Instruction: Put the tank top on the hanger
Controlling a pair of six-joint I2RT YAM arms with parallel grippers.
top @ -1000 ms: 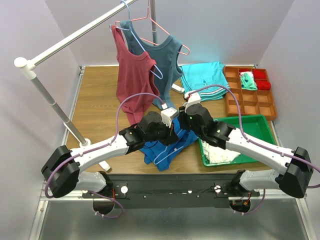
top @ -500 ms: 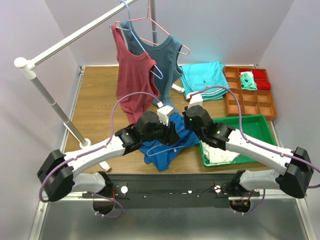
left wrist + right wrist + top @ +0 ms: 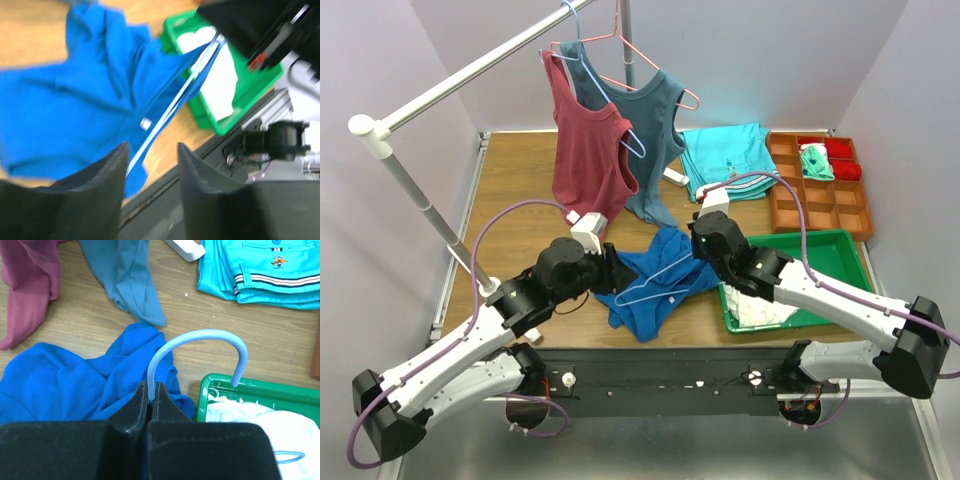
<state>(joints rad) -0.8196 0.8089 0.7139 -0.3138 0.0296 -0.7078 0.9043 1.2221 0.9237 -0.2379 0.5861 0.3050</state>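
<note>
- My right gripper [image 3: 150, 390] is clamped on the hanger [image 3: 200, 337] at the neck just below the hook. I judge this keeps the wire triangle steady over the cloth.
- The top [image 3: 638, 308] lies crumpled on the table [image 3: 520, 200] beside the green tray [image 3: 840, 240]. The hanger rests across it and has one end already inside.
- My left gripper [image 3: 150, 155] is spread and holds nothing. It hovers at the top's edge, probably free to lift fabric.
- A small white tag [image 3: 145, 123] on the top is too blurred to read, but the emblem on the teal pile [image 3: 260, 270] is clear.
</note>
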